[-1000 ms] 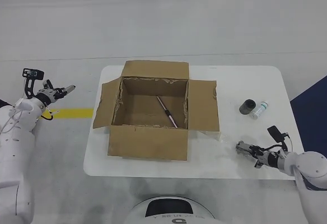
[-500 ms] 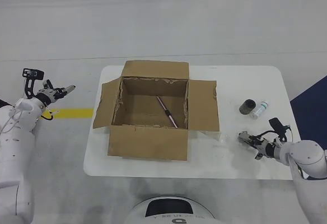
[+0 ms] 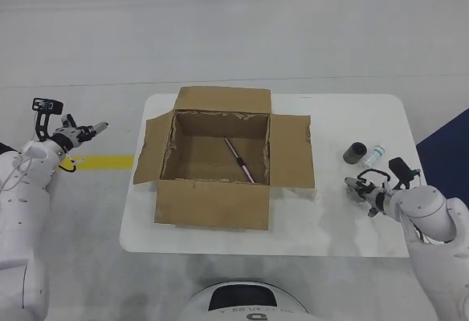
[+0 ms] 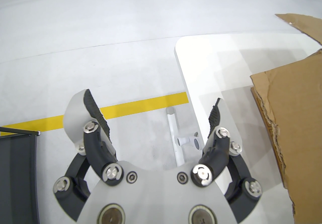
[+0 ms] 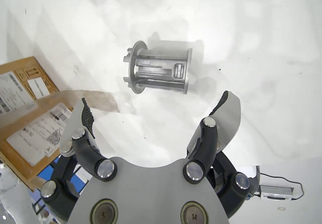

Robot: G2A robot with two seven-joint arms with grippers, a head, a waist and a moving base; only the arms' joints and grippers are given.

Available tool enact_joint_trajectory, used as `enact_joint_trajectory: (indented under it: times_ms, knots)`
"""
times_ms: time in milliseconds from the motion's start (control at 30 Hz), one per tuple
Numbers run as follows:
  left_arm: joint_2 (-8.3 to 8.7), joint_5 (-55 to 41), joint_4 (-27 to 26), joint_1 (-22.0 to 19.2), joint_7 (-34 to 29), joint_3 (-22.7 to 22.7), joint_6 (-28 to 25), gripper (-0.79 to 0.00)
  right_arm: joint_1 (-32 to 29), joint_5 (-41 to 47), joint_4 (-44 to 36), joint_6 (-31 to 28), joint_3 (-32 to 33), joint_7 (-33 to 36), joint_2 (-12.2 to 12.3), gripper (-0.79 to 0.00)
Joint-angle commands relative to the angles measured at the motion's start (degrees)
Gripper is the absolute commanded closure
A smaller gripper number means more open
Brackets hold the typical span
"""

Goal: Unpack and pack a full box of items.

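The box (image 3: 210, 205) stood open on the table (image 3: 355, 120), a rod (image 3: 239, 159) inside. The right claw (image 5: 156, 103) gaped just short of a grey spool (image 5: 158, 68); the left claw (image 4: 152, 98) gaped beside the table.

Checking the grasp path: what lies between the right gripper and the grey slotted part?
Only bare table separates the right gripper and the part, per the right wrist view.

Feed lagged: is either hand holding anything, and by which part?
Nothing is held. Left hand and right hand are open; the grey slotted part lies loose on the table before the right hand.
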Motion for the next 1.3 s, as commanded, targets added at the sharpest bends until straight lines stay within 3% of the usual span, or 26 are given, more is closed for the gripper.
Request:
enact_joint_trajectory:
  times_ms: [0, 433, 500, 600, 667, 733, 800, 1100, 1267]
  knots:
    - [0.00, 0.0, 0.0, 0.0, 0.0, 0.0, 0.0, -0.785, 0.9, -0.3, 0.5, 1.5, -0.8, -0.6, 0.0, -0.785]
    - [0.00, 0.0, 0.0, 0.0, 0.0, 0.0, 0.0, -0.785, 6.4, -5.6, 4.5, 9.4, -7.8, -3.1, -0.2, -0.785]
    - [0.00, 0.0, 0.0, 0.0, 0.0, 0.0, 0.0, -0.785, 6.9, -5.4, 5.1, 9.2, -8.7, -2.9, -0.2, -0.674]
    - [0.00, 0.0, 0.0, 0.0, 0.0, 0.0, 0.0, -0.785, 7.2, -4.7, 6.1, 8.4, -9.8, -2.1, 0.0, -0.394]
    - [0.00, 0.0, 0.0, 0.0, 0.0, 0.0, 0.0, -0.785, 7.2, -4.7, 6.8, 8.3, -10.1, -2.0, 0.2, -0.345]
    - [0.00, 0.0, 0.0, 0.0, 0.0, 0.0, 0.0, -0.785, 7.2, -4.2, 6.9, 8.2, -10.2, -1.9, 0.4, -0.234]
    - [0.00, 0.0, 0.0, 0.0, 0.0, 0.0, 0.0, -0.785, 6.9, -3.7, 6.5, 8.3, -9.9, -2.0, 0.6, -0.003]
    - [0.00, 0.0, 0.0, 0.0, 0.0, 0.0, 0.0, -0.785, 4.5, -1.3, 2.5, 8.2, -7.4, -1.9, 1.5, 0.000]
    - [0.00, 0.0, 0.0, 0.0, 0.0, 0.0, 0.0, -0.785, 1.4, 5.1, -2.3, 3.5, -2.1, -5.1, 1.3, 0.000]
